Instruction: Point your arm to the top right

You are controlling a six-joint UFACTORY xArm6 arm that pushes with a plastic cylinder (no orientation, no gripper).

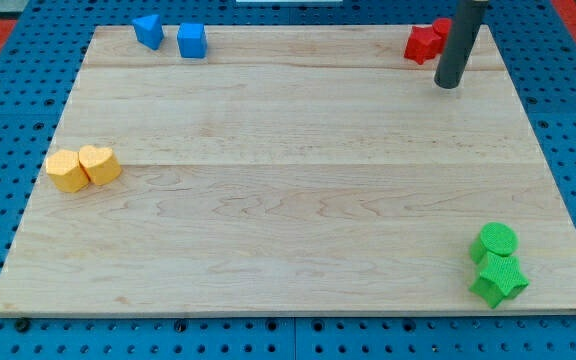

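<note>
The board (pixel 288 180) was pale planked wood with fine grain and a faint satin sheen. Around it lay blue perforated sheet (pixel 568 120), matt. The rod above my tip (pixel 449 86) at 1 o'clock looked dark, smooth and matt. The green blocks (pixel 497 264) at 5 o'clock showed smooth, plastic-like faces.

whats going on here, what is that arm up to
My tip sits near the wooden board's top right corner, just right of the red blocks and below them. It is handling nothing. Two blue blocks sit at the top left, two yellow blocks at the left edge, and two green blocks at the bottom right.
</note>
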